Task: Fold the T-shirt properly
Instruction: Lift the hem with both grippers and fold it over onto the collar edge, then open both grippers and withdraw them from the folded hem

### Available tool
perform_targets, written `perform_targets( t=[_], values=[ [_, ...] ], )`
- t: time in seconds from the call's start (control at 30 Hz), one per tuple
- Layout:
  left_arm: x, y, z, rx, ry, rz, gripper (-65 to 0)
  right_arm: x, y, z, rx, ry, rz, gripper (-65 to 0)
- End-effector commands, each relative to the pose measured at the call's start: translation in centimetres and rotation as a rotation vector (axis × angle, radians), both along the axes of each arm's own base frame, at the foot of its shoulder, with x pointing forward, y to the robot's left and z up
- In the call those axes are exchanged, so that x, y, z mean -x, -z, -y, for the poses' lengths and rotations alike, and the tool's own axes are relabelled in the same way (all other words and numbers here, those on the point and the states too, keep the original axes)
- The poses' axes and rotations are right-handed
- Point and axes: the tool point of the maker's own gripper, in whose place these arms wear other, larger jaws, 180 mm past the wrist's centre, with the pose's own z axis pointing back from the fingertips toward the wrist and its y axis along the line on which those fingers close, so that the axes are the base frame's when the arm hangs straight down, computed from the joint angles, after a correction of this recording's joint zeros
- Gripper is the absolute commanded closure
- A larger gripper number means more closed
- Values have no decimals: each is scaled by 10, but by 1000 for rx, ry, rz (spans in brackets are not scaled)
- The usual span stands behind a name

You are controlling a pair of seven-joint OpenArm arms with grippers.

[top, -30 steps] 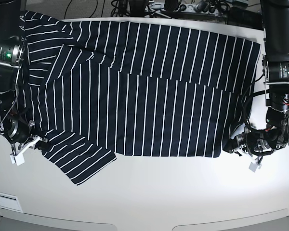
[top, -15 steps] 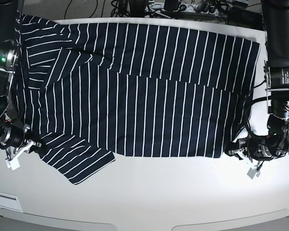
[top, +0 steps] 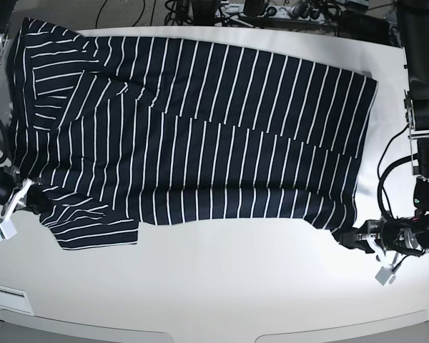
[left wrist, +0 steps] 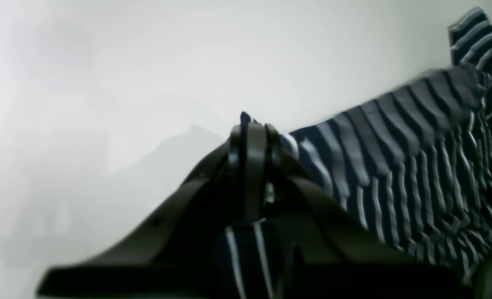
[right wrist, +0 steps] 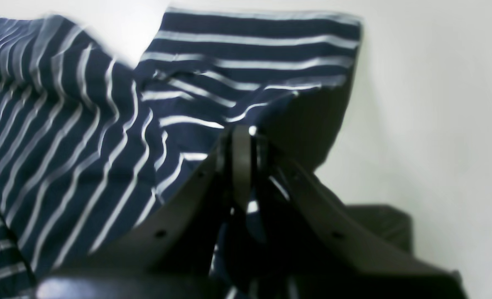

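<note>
1. Base view gives me the T-shirt [top: 193, 136] spread flat across the white table [top: 222, 286], stripes running front to back, one sleeve lying out at the near corner on that view's left.
2. I have my left gripper [top: 349, 236] pressed together on the near hem corner, raised above the table, so the edge can be drawn taut. In the left wrist view striped cloth sits pinched between the jaws.
3. My right gripper [top: 36, 198] pinches the fabric beside that sleeve, also raised; the right wrist view shows cloth bunched at its closed tips.
4. Holding both near corners, I judge, sets up one even fold.
</note>
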Motion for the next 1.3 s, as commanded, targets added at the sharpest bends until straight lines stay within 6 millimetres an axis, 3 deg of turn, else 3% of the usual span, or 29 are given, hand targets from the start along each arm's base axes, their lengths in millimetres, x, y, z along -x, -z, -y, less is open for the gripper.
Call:
perform_targets(
  t=[0.0,0.17,0.33,0.53,0.7,1.0,1.27],
  values=[
    [-10,-28,-8,13,-2,69,0,-5,-20,11,19,5,48,0],
    [-3,-41,-43,7,-57,81,0,13,-11,31,72,17,-2,0],
    [5,-50,-69,-8,-97,85,0,16,-22,45,84,25,1,0],
    [26,-51,-69,88,-76,29,0,35,-20,39,29,-17,-115,0],
    [47,-39,-63,159,-50,-36,0,47,-19,34,-4,-49,-180,0],
    [79,-8,-76,150,-66,-125,0,72,4,41,47,-57,-290,0],
    [109,27,-76,149,-76,-224,0,81,13,43,62,-62,-331,0]
  ],
)
